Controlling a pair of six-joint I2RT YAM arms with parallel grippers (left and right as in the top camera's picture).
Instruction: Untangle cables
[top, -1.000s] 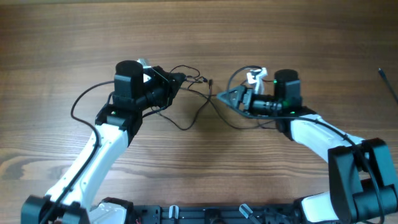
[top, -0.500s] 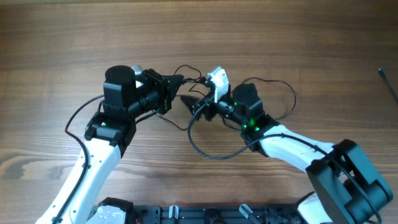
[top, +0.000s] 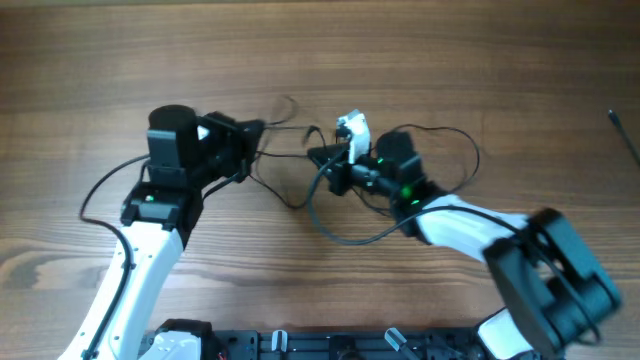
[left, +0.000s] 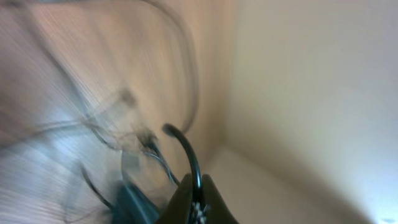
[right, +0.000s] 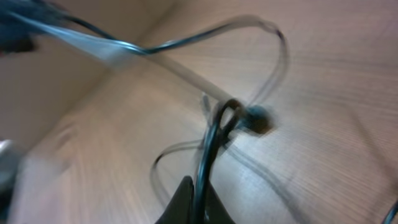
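on the brown wood-grain table (top: 450, 60) the big change is in the arms. the white-and-black right arm (top: 460, 222) has swung in from the 3 o'clock side to the middle of the overhead view. the white-and-black left arm (top: 145, 250) has drawn back toward 9 o'clock. the right gripper (top: 316, 156) stood wide a second ago and has now snapped closed. its wrist view shows one of the thin black cables (right: 211, 143) rising out of the pinched jaws, so i judge it has hold of it. the left gripper (top: 260, 128) is clamped as before, with a curved strand coming up between its tips in its own view. overhead, the cables lie between the two grippers, just to 12 o'clock of the table's middle. one line runs nearly taut from 9 to 3 o'clock, and slack loops sag toward 6 o'clock. with both ends pinched and the left arm backing off, the tangle looks set to be drawn apart.

both wrist views are smeared by motion. the small dark lump (right: 256, 121) at 2 o'clock of the right jaws may be a knot or a plug; i cannot tell which. overhead, the thicker black arm lead (top: 350, 240) loops across the thin strands toward 6 o'clock and hides where they cross. the gripper bodies cover the grip points themselves. a thin dark line (top: 626, 135) at the 3 o'clock edge is cut off by the frame.
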